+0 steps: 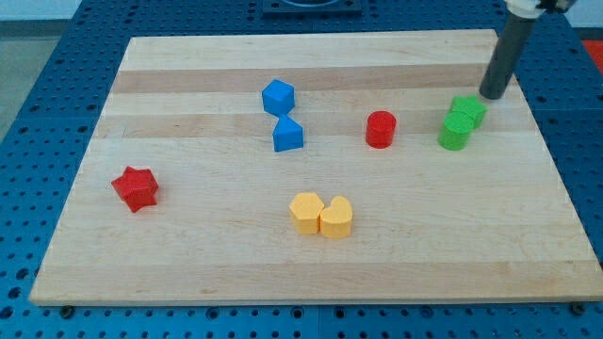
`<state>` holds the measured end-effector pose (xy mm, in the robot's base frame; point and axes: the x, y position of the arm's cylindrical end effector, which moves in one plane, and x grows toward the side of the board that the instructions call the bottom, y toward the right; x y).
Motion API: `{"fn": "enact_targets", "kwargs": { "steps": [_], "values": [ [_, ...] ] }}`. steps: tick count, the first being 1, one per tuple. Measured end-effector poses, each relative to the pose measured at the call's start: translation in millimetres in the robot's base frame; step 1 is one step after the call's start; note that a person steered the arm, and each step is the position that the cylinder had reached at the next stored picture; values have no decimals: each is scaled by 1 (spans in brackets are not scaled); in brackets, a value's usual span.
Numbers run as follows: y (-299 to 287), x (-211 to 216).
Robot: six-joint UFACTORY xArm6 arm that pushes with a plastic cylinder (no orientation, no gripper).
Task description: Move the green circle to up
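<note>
Nearest the view's bottom: yellow hexagon (306, 212) touching yellow heart (336, 217) | mid desk (188, 273): red star (136, 188), 2 blue blocks (282, 114), red cylinder (381, 129) | far right: green circle (455, 133) touching green block (468, 110) | my tip (491, 95) just above them, likely wrong side for pushing upward | end effector: bare rod, no jaws.

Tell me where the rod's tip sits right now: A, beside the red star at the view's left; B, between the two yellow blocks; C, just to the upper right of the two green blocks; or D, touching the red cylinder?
C: my tip stands just up and to the right of the upper green block, with the green circle below it, far from the other blocks.
</note>
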<state>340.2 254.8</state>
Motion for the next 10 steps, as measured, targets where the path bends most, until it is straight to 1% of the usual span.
{"fn": "enact_targets", "kwargs": {
  "steps": [1, 5, 10],
  "values": [
    [1, 10],
    [0, 20],
    [-47, 25]
  ]
}}
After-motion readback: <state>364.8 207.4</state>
